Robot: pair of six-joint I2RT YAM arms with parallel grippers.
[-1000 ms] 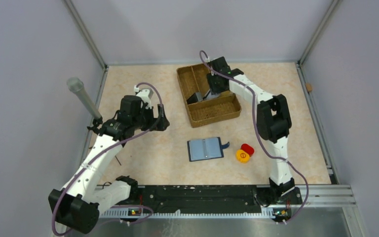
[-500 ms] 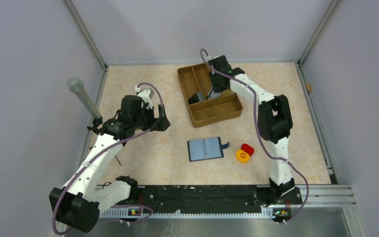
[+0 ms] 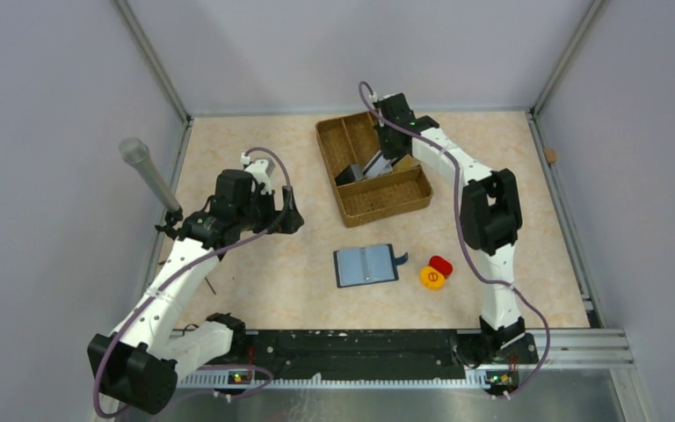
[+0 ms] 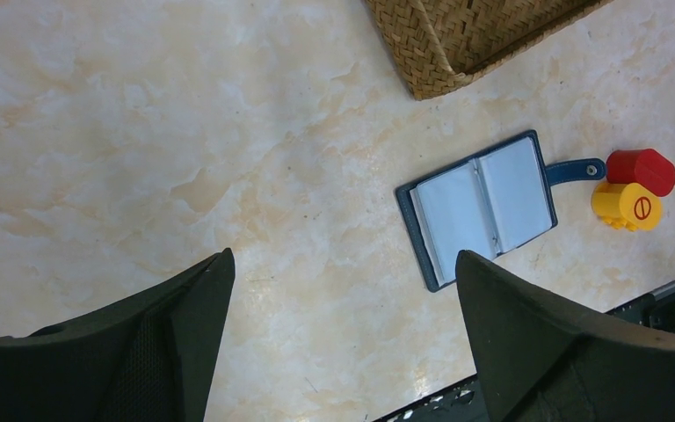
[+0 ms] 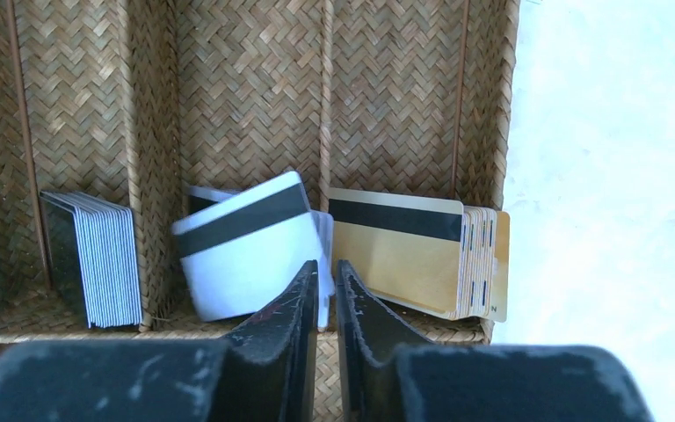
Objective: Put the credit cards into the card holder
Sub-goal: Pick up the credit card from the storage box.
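The card holder (image 3: 366, 265) lies open on the table, blue-grey inside up, and also shows in the left wrist view (image 4: 479, 209). Credit cards stand in the brown woven tray (image 3: 385, 204): a dark stack (image 5: 97, 259), a white card with a black stripe (image 5: 246, 246) and a gold stack (image 5: 404, 251). My right gripper (image 5: 326, 268) is over the tray (image 3: 388, 145), shut on the edge of the white card, which is tilted. My left gripper (image 4: 343, 264) is open and empty above bare table, left of the holder (image 3: 292, 215).
A red round piece (image 3: 440, 265) and a yellow one (image 3: 432, 278) sit just right of the holder's snap tab. A grey cylinder on a stick (image 3: 145, 171) stands at the left wall. Walls close in the table on three sides.
My right gripper has risen a little and shut, and the gripped card now tilts up out of its compartment. The left arm has not moved.
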